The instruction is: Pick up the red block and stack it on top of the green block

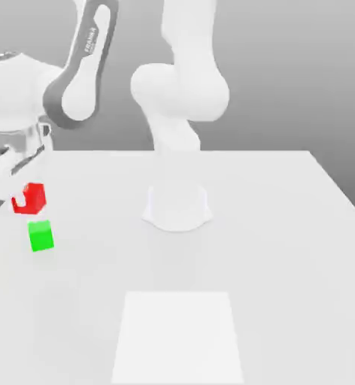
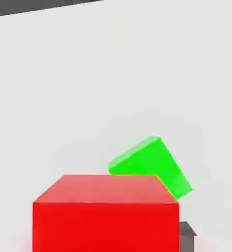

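Fingers of the white two-finger gripper (image 1: pixel 19 197) clench the small, rigid-looking matte red cube (image 1: pixel 31 198) by opposite flat faces, a light load likely to sit square, just above the matte green cube (image 1: pixel 41 235) below.

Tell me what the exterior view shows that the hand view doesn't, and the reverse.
Exterior view alone: the white arm, its gripper shut on the small bright red cube, and a white square patch on the white table. Hand view alone: a close-up from above of the small bright green cube, partly behind the red cube. Both: red cube above green cube, apart.
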